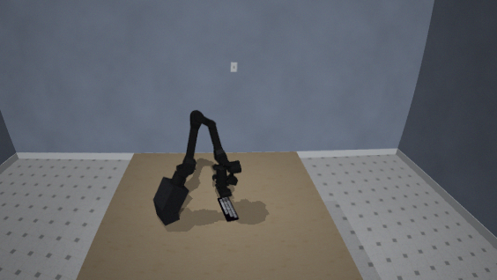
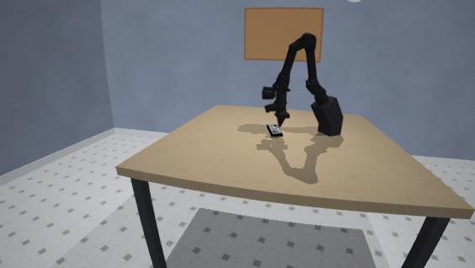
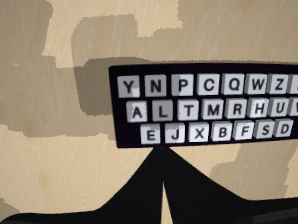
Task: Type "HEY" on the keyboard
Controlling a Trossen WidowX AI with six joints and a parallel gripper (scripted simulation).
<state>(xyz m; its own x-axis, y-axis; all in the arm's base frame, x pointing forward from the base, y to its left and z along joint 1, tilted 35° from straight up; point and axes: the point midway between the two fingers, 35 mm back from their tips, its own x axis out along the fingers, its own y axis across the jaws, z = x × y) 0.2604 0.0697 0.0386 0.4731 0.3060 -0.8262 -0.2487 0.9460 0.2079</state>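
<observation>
A small black keyboard (image 3: 200, 104) with white lettered keys lies flat on the wooden table; it also shows in the top view (image 1: 228, 209) and the exterior view (image 2: 274, 131). In the wrist view its left end is in sight, with Y, N, P in the top row, A, L, T in the middle row and E, J, X in the bottom row. My gripper (image 3: 160, 153) is shut and empty. Its joined tips point at the keyboard's near edge, just below the J key (image 3: 174, 135) and beside the E key (image 3: 150, 136). I cannot tell whether the tips touch the keyboard.
The arm's black base (image 1: 169, 202) stands on the table left of the keyboard, and shows in the exterior view (image 2: 329, 115). An orange board (image 2: 284, 34) hangs on the back wall. The table edge (image 2: 286, 198) is far from the keyboard.
</observation>
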